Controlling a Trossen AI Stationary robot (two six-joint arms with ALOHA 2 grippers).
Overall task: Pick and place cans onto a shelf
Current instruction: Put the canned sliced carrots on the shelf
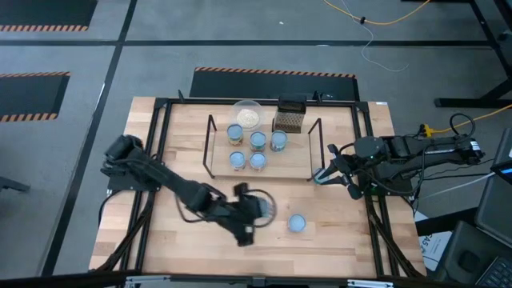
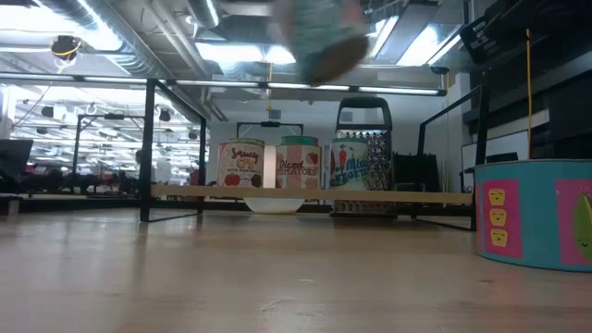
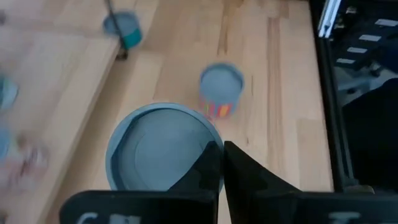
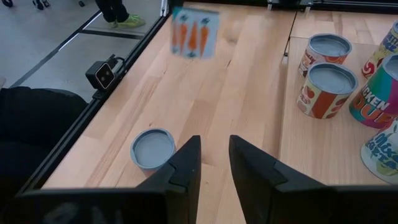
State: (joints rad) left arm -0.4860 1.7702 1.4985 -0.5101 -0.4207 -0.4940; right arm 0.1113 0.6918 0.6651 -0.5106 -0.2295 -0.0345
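Five cans [image 1: 256, 148] stand on the shelf [image 1: 298, 162], seen from the side in the low view [image 2: 298, 165]. One can [image 1: 297, 223] stands on the table at the front right; it shows large in the low view [image 2: 536, 213] and small in the left wrist view [image 3: 221, 87]. My left gripper [image 1: 250, 214] is shut on another can [image 3: 161, 155], which is raised and blurred in the low view [image 2: 319, 37]. My right gripper [image 1: 322, 176] is open and empty by the shelf's right end; a can [image 4: 152, 149] stands just beside its fingers. My left gripper holds the can by the edge of its top [image 3: 202, 140]. One finger [image 3: 208, 171] lies over the lid just inside the rim, and the other [image 3: 255, 180] is outside the wall. The fingers come from above. The can is lifted clear of the table.
A clear bowl [image 1: 246, 114] and a dark mesh box [image 1: 290, 117] stand behind the shelf. A black frame [image 1: 376, 200] runs round the table. A small teal thing [image 3: 124, 28] shows by the shelf's wire upright. Bare wood lies at the front left.
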